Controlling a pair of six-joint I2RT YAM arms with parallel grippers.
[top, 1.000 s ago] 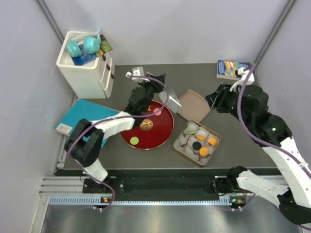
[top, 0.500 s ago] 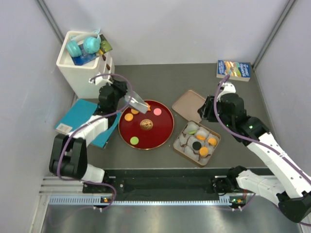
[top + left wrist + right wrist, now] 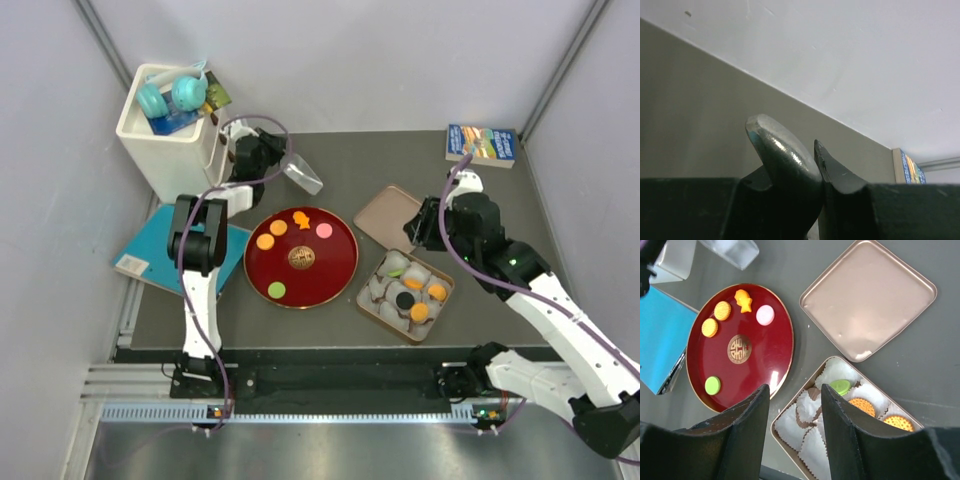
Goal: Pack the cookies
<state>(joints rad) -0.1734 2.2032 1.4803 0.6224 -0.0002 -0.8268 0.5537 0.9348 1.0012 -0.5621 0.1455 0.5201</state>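
Observation:
Several cookies lie on the dark-red plate (image 3: 335, 275): two orange (image 3: 265, 241), an orange fish shape (image 3: 301, 219), a pink (image 3: 324, 230) and a green (image 3: 276, 290). They also show in the right wrist view, with the pink (image 3: 765, 315) and the green (image 3: 712, 385). The open tin (image 3: 443, 305) holds paper cups with green, orange (image 3: 420, 311) and black (image 3: 404, 299) cookies. My right gripper (image 3: 796, 390) is open and empty above the tin's left corner (image 3: 785, 415). My left gripper (image 3: 275, 162) is by the white box, shut on a silvery scoop-like object (image 3: 782, 155).
The tin's lid (image 3: 393, 216) lies behind the tin. A white box (image 3: 175, 140) with headphones stands at the back left. A teal book (image 3: 165, 245) lies left of the plate. Another book (image 3: 480, 143) lies at the back right.
My left gripper has swung from over the plate back to the left beside the white box, carrying the silvery object. My right gripper came forward and down over the tin, then held still.

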